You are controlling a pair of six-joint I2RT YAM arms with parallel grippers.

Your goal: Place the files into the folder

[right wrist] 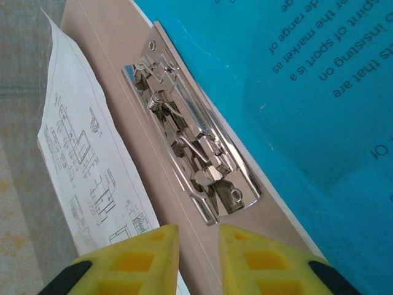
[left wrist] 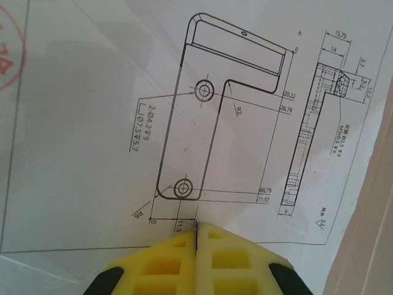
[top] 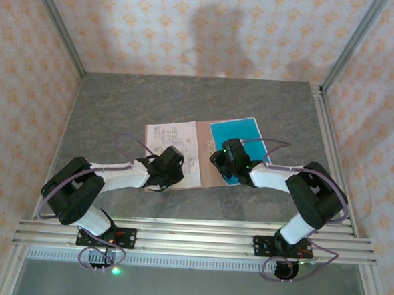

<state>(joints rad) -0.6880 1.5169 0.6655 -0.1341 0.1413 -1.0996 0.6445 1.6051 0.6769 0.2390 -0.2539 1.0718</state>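
Two files on open folder (top: 201, 156): white drawing (top: 172, 145) left, teal sheet (top: 241, 133) right | closing likely remains | left gripper (left wrist: 196, 226) together, over drawing | right gripper (right wrist: 198, 236) slightly apart, empty, by clip (right wrist: 190, 147)

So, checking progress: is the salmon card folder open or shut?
Open: the salmon card folder lies spread flat, metal clip exposed beside the teal-blue sheet.

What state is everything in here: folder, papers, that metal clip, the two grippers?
folder: open, lying flat.
white sheet: flat on its left panel, print up.
teal sheet: flat on its right panel.
metal clip: inside, near the fold; clamped or not, cannot tell.
left gripper: shut, at the white sheet.
right gripper: slightly open, empty, near the clip.
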